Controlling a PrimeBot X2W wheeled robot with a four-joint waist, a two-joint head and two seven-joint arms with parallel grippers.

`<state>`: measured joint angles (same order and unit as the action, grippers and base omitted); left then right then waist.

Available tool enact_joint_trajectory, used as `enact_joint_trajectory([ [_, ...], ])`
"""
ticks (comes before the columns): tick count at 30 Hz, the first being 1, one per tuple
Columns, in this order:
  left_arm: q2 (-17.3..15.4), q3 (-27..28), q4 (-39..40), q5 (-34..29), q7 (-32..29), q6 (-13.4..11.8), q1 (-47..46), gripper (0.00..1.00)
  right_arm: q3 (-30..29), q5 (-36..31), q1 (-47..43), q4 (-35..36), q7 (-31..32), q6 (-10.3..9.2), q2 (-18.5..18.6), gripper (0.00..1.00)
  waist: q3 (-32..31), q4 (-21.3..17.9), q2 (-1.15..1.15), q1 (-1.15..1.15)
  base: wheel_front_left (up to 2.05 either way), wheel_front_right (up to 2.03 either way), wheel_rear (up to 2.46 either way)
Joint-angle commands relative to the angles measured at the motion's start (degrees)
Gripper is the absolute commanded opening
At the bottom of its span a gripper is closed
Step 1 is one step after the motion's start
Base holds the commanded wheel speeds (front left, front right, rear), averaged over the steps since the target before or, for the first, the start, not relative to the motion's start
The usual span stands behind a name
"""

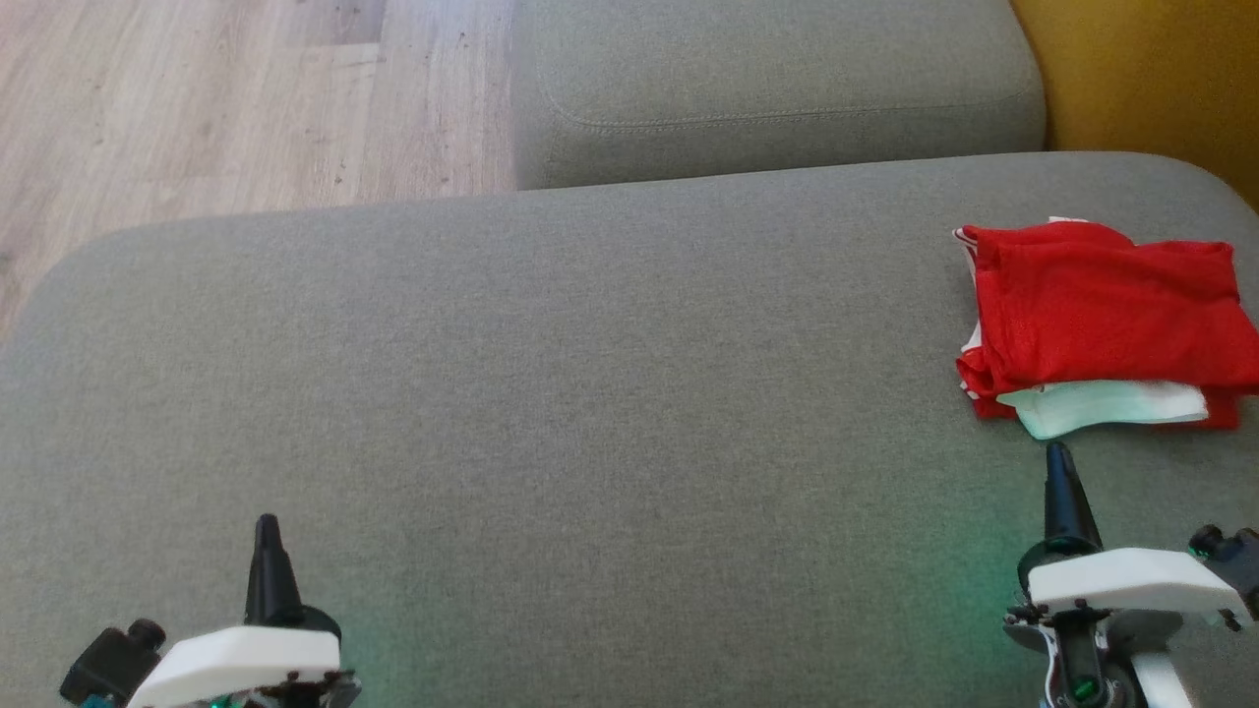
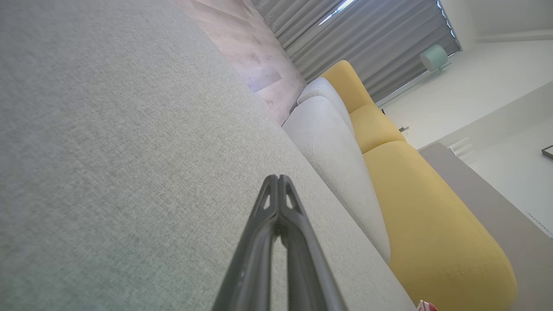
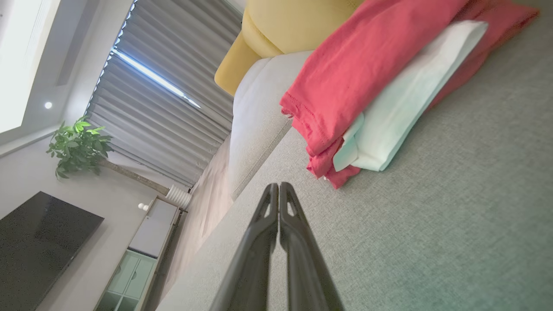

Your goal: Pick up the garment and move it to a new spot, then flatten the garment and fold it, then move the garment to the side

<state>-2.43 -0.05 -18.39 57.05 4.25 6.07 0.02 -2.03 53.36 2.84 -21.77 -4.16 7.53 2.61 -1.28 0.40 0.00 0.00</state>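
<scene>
- folded red-and-white garment [image 1: 1102,315] sits at 3 o'clock on grey fabric sofa cushion [image 1: 590,393]: set aside, likely finished
- left tool [image 1: 267,523], right tool [image 1: 1057,452]: both pinched closed, empty, parked clear of the cloth at 7 and 5 o'clock

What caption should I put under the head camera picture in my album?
Folded red garment on the right side of the grey cushion; left gripper and right gripper shut, not touching it.

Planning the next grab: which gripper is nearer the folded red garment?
The right gripper, tips just short of the garment; the left gripper sits far across the cushion.
</scene>
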Motion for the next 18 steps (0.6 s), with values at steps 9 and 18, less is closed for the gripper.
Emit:
enact_joint_trajectory([
  [9, -0.3, 2.1, 2.2, 5.6, -1.7, 0.6, -3.4, 0.00, -0.3, 6.4, 2.9, 3.1, 1.7, -0.02, 0.2, 0.00, 0.2, -0.1, 0.00, 0.00, 0.00, 0.00, 0.00],
  [18, -0.3, 2.8, 2.6, 10.5, -3.2, 0.7, -3.8, 0.00, -1.0, 11.7, 2.9, 3.8, 3.2, -0.03, 0.2, 0.00, 0.4, -0.1, 0.00, 0.00, 0.00, 0.00, 0.00],
])
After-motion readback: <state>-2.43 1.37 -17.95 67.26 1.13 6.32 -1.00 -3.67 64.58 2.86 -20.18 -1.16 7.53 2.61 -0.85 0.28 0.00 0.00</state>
